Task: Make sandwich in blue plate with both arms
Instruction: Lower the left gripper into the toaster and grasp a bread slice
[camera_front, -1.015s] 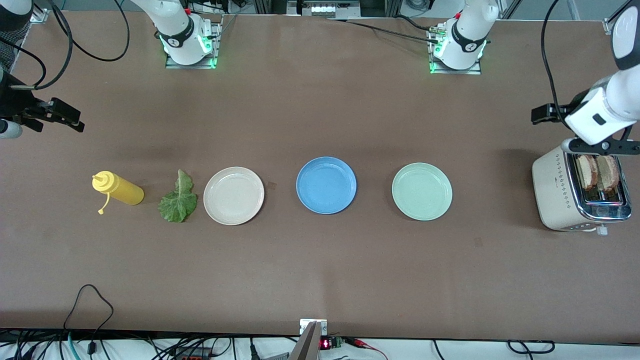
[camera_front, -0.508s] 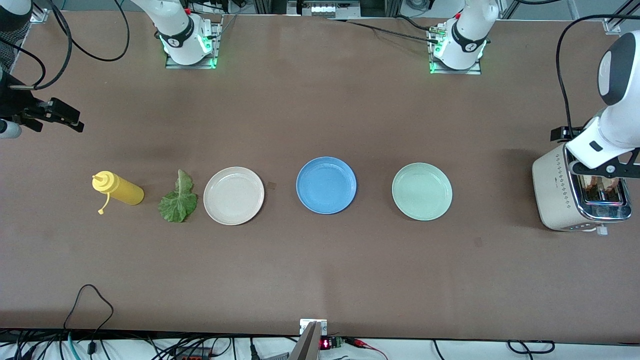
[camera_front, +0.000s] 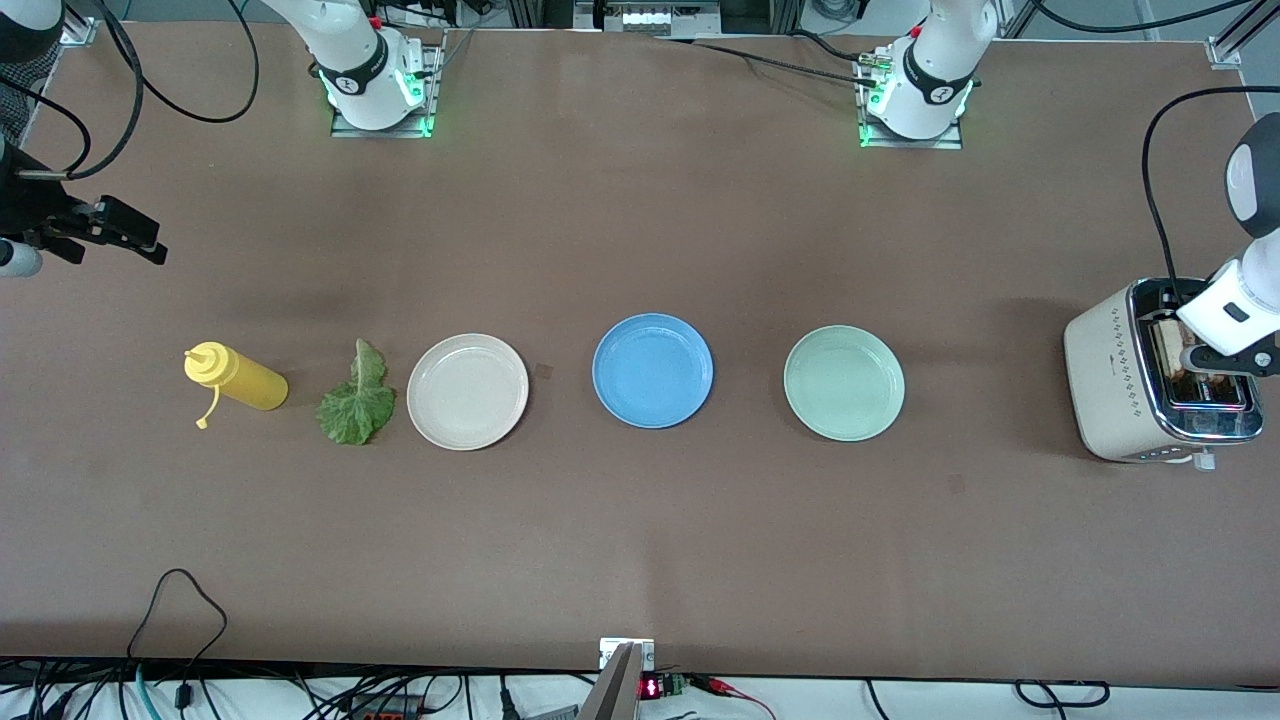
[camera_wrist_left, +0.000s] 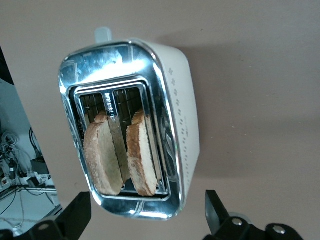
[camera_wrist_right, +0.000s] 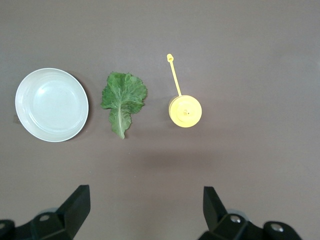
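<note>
The blue plate sits empty mid-table. No assembled sandwich shows. Two toasted bread slices stand in the slots of a cream toaster at the left arm's end. A lettuce leaf lies on the table beside the beige plate; the leaf also shows in the right wrist view. My left gripper is open and empty over the toaster, its fingers wide apart. My right gripper is open and empty, waiting high at the right arm's end.
A pale green plate sits between the blue plate and the toaster. A yellow squeeze bottle stands beside the lettuce toward the right arm's end. Cables hang along the table's near edge.
My left arm has moved over the toaster and come lower, and its wrist now covers part of the slots in the front view. The right arm has not moved.
</note>
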